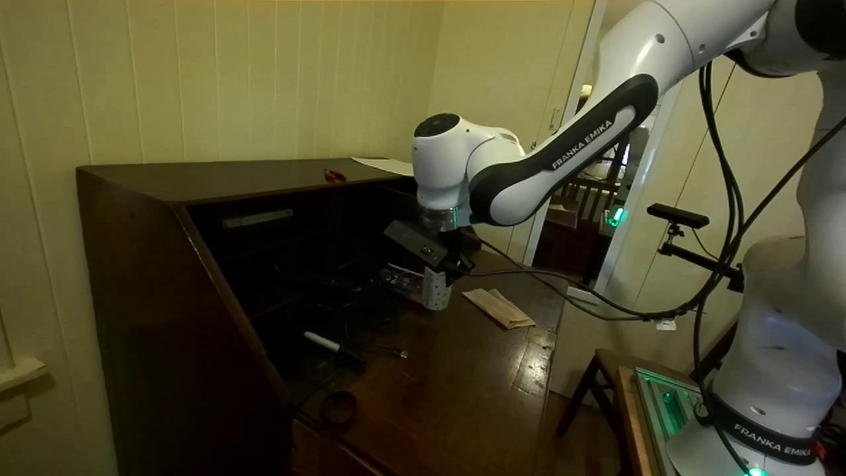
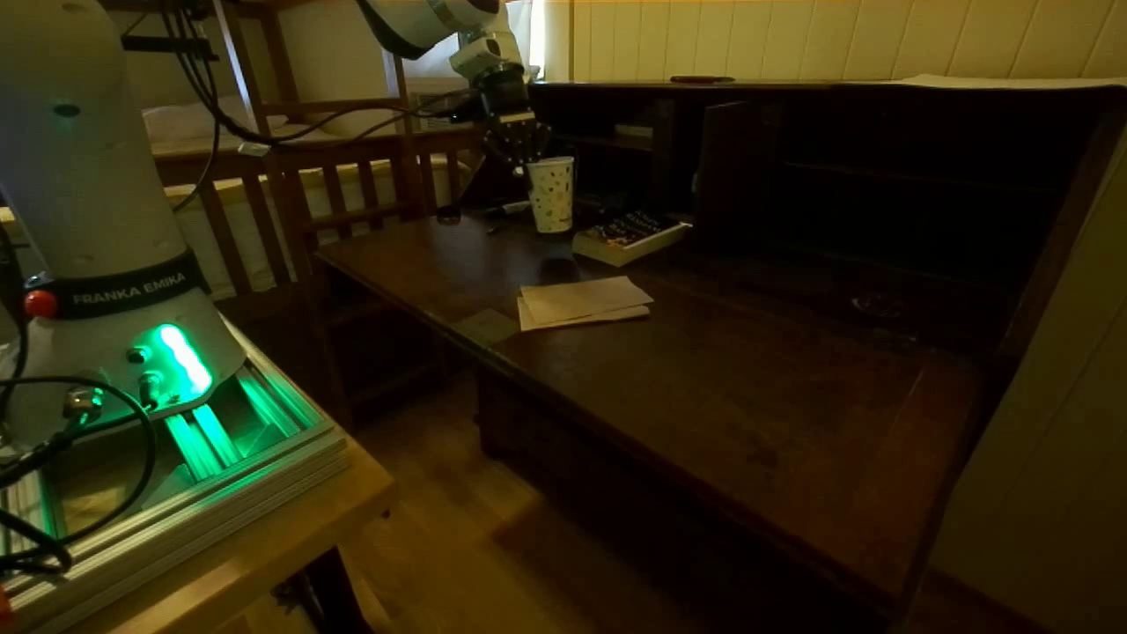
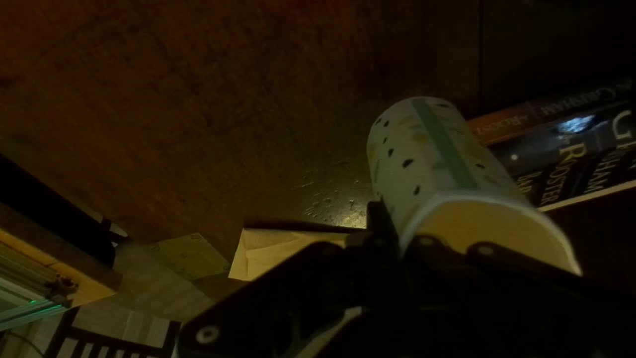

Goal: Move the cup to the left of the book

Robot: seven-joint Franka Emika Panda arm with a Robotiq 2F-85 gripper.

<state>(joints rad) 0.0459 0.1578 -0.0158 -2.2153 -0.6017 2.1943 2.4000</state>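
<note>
The cup is cream-white with small dark and coloured specks. It shows in an exterior view and in the wrist view, mouth towards the camera. My gripper is shut on the cup's rim wall, one finger outside and one inside. The cup hangs roughly upright, slightly above the desk, with a dark reflection below it. The book is a thick paperback with a dark, lettered cover, lying flat beside the cup. Its lettering shows in the wrist view. In an exterior view the cup partly hides the book.
Folded tan paper lies on the desk near its front edge. A white marker, cables and a dark round object lie on the desk. The desk's cabinet rises behind. A small red item lies on its top.
</note>
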